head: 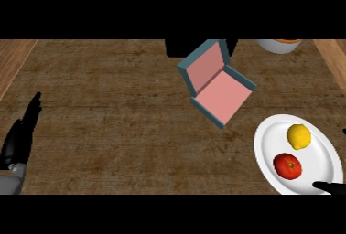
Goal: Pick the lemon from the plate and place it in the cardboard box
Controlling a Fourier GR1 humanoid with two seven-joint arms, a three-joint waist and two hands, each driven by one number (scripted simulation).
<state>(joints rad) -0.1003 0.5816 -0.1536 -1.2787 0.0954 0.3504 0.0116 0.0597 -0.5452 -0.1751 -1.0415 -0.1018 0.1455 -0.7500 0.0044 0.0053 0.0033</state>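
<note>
On the white plate [324,137] at the counter's right, the lemon [299,136] sits toward the far side, with a tomato [288,166] just nearer on the same plate; the two are close but apart. Right hand [331,187]: only a dark fingertip bit shows at the plate's near rim, lower right corner. Can't tell how its fingers are set, and it is touching neither fruit. Left hand [20,135] rests at the left edge, fingers straight and pointing away, holding nothing. Cardboard box [215,83] lies open mid-counter, beyond and left of the plate, blue-grey outside, pink inside, lid tilted up. Nothing visible inside it. Wooden counter [108,119] throughout. A white bowl [277,45] with something orange is cut off at the far right.
</note>
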